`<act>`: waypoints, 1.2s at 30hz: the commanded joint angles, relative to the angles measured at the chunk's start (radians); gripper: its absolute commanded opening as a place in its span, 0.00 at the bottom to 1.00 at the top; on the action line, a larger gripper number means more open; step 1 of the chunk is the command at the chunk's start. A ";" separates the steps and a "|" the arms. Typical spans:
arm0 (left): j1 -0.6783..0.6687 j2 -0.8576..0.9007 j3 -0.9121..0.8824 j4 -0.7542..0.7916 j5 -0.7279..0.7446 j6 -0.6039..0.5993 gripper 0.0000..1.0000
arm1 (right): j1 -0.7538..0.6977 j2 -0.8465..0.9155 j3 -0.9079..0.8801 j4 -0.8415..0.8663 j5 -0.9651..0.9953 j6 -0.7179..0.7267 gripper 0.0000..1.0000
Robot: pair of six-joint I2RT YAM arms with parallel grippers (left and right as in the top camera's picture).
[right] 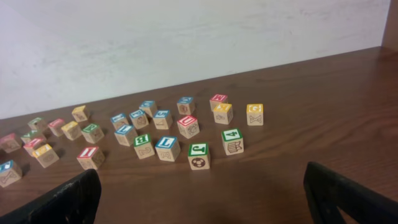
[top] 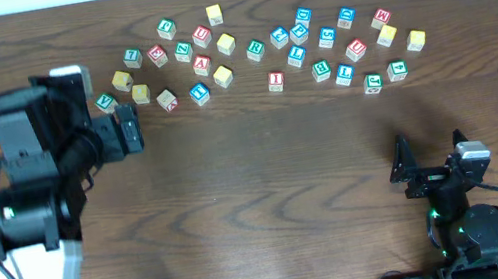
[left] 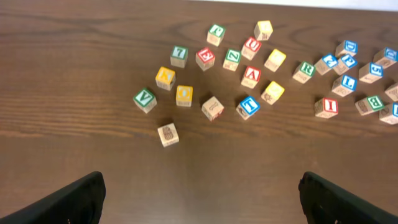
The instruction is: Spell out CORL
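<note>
Several wooden letter blocks lie scattered across the far part of the table. In the left wrist view I read a green R block, a blue L block and a yellow O block; I cannot make out a C. The R and L also show overhead. My left gripper is open and empty, hovering at the left end of the blocks. My right gripper is open and empty, low near the front right.
A plain-faced block lies nearest the left jaws, apart from the others. A green J block and a green 4 block are the closest to the right gripper. A white wall stands behind the table.
</note>
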 commanded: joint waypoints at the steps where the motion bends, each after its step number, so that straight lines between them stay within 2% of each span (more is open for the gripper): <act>1: -0.002 0.066 0.095 -0.050 0.012 0.019 0.98 | -0.010 -0.004 -0.001 -0.004 0.001 -0.011 0.99; 14: -0.002 0.188 0.103 -0.064 0.012 0.018 0.98 | -0.010 -0.004 -0.001 -0.003 0.004 -0.008 0.99; 36: -0.002 0.196 0.103 -0.063 0.012 0.018 0.98 | -0.010 -0.004 -0.001 -0.004 -0.010 -0.007 0.99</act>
